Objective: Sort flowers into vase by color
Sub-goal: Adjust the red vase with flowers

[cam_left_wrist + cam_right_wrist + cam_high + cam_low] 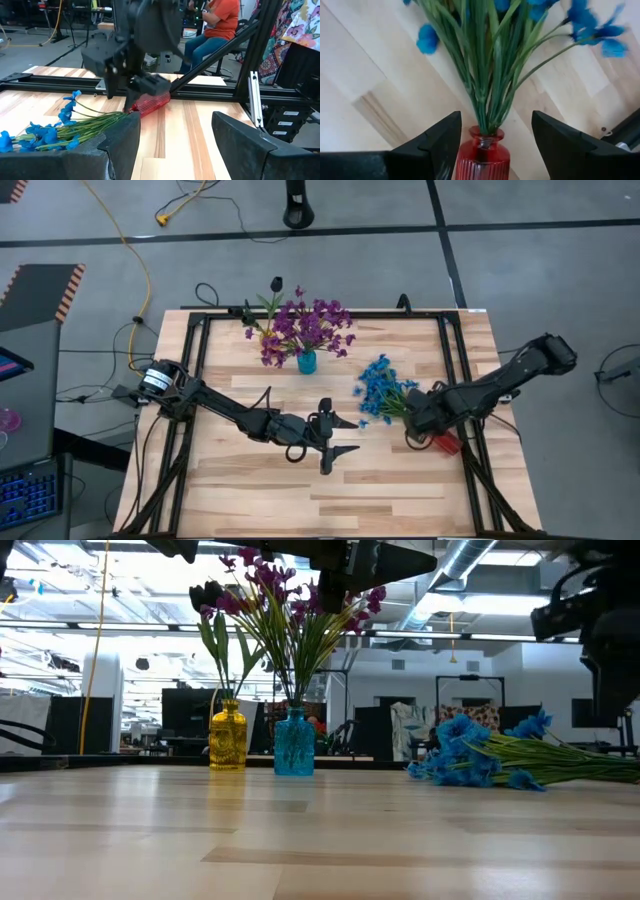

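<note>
I see my left gripper (335,436) hovering in front of the teal vase (307,362), fingers spread wide and holding nothing. A yellow vase (228,737), just left of the teal one in the low view, holds dark flowers (207,595). The teal vase stands upright, full of purple flowers (305,328). To its right, a red vase (482,156) lies on its side on the table (400,480), blue flowers (380,388) in its neck and fanned out toward the teal vase. My right gripper (492,142) sits over the red vase, fingers wide on either side of its neck, not touching.
</note>
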Robot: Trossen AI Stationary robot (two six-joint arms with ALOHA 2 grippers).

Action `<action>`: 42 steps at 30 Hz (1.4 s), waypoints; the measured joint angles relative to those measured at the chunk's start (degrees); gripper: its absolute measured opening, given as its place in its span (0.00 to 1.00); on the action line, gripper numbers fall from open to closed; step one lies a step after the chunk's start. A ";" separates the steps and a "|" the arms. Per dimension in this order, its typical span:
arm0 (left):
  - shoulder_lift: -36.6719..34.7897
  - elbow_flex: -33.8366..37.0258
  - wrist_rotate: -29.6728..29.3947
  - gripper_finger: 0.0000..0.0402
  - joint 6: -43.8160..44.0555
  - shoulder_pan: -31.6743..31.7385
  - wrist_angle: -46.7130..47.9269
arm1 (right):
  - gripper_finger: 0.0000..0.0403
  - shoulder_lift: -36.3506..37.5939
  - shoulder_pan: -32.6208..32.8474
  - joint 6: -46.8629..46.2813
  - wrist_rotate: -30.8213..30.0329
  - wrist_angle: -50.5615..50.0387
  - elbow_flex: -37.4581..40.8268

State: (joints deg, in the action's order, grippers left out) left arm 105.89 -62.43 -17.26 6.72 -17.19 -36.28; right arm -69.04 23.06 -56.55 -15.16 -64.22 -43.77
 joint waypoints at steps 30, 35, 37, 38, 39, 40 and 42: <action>0.00 0.00 0.48 0.58 0.20 0.00 1.43 | 0.67 -16.32 -5.98 5.64 12.57 1.02 -0.02; 0.00 0.00 0.46 0.58 0.35 0.00 2.23 | 0.67 -16.46 -5.98 5.89 13.71 0.92 -0.02; 0.00 0.00 0.46 0.58 0.58 0.00 2.35 | 0.67 -16.46 -5.98 5.88 13.81 0.70 -0.02; 0.00 0.00 0.46 0.58 0.60 0.00 2.35 | 0.67 -16.46 -5.98 5.88 13.81 0.48 -0.02; 0.00 0.00 0.46 0.58 0.62 0.00 2.35 | 0.67 -16.46 -5.98 5.89 13.81 0.27 -0.02; 0.00 0.00 0.46 0.58 0.64 0.00 2.37 | 0.67 -16.46 -5.98 5.88 13.81 0.18 -0.02; 0.00 0.00 0.46 0.58 0.64 0.00 2.39 | 0.67 -16.46 -5.98 5.88 13.81 0.26 -0.02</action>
State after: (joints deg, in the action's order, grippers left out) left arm 105.89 -62.43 -16.80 7.35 -17.19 -33.90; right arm -85.49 17.08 -50.68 -1.34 -63.97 -43.79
